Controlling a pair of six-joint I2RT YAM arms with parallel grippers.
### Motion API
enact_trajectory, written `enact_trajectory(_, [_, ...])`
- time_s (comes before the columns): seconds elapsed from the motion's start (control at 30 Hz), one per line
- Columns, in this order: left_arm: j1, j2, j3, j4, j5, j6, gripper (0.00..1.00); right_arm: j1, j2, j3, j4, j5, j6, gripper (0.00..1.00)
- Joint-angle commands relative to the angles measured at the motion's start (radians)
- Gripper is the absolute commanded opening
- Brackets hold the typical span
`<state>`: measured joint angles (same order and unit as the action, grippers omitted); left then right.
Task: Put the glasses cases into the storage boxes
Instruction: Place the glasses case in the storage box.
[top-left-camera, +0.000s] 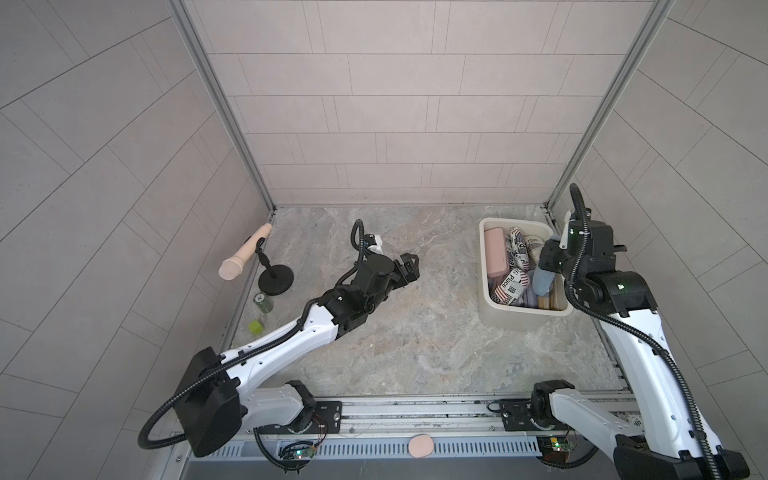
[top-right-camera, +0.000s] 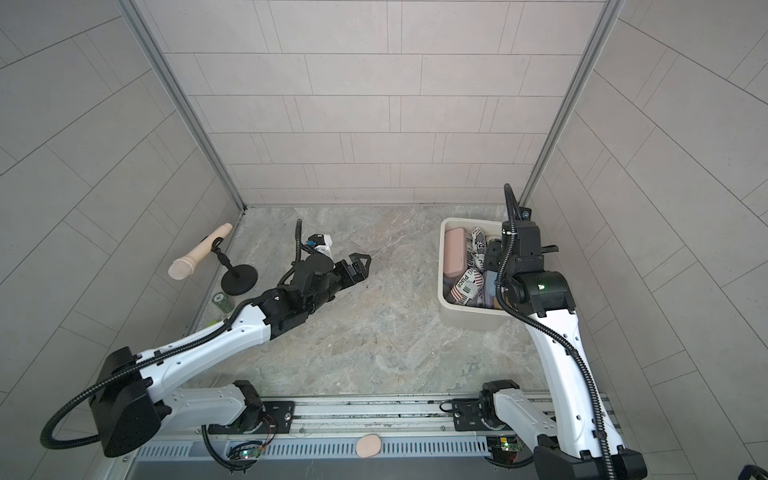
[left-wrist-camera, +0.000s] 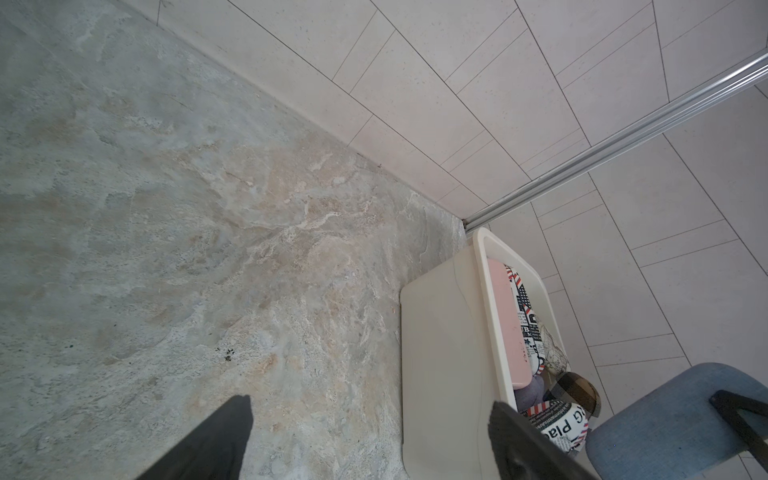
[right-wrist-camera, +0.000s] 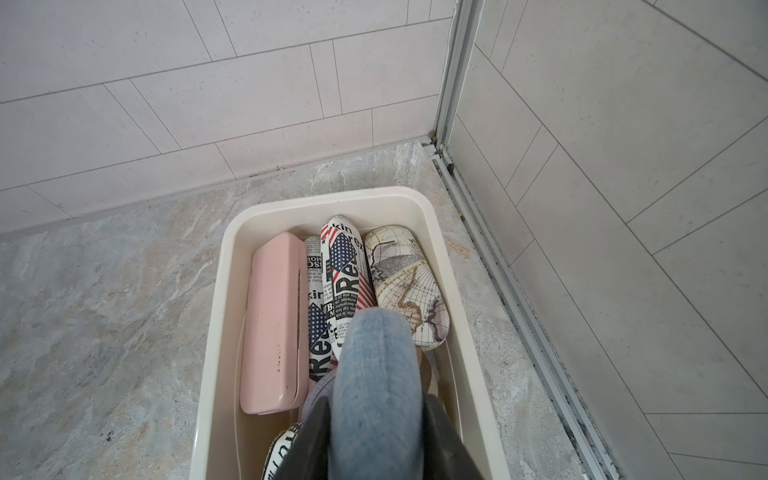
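Observation:
The cream storage box (top-left-camera: 523, 319) (top-right-camera: 473, 319) (right-wrist-camera: 332, 198) stands at the table's far right, near the back corner. In it lie several glasses cases: a pink one (right-wrist-camera: 274, 324) (top-left-camera: 495, 251), flag-and-newsprint ones (right-wrist-camera: 345, 266), and a map-print one (right-wrist-camera: 407, 282). My right gripper (right-wrist-camera: 378, 401) (top-left-camera: 544, 262) is shut on a blue denim glasses case (right-wrist-camera: 374, 365) (top-left-camera: 544, 279) (left-wrist-camera: 665, 415), held over the box's near half. My left gripper (top-left-camera: 409, 266) (top-right-camera: 359, 266) (left-wrist-camera: 370, 402) hovers open and empty above the middle of the table, left of the box.
A cream microphone (top-left-camera: 245, 257) on a black stand (top-left-camera: 275, 281) sits by the left wall, with a green can (top-left-camera: 262, 302) and a green cube (top-left-camera: 256, 327) nearer the front. A pink oval thing (top-left-camera: 420, 446) lies on the front rail. Tiled walls close three sides.

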<state>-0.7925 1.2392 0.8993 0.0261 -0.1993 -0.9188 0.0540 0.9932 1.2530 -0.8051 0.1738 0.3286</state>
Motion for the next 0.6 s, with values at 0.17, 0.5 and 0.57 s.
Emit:
enact_trajectory(0.17, [-0.003, 0.009, 0.008, 0.072, 0.015, 0.011, 0.97, 0.088, -0.014, -0.153, 0.052, 0.093, 0.004, 0.14])
enact_trajectory(0.5, [-0.001, 0.002, 0.008, 0.061, 0.031, 0.03, 0.97, 0.156, 0.021, -0.269, 0.031, 0.122, 0.094, 0.17])
enact_trajectory(0.57, [-0.001, 0.004, 0.008, 0.064, 0.035, 0.032, 0.97, 0.172, 0.022, -0.277, 0.021, 0.119, 0.1, 0.18])
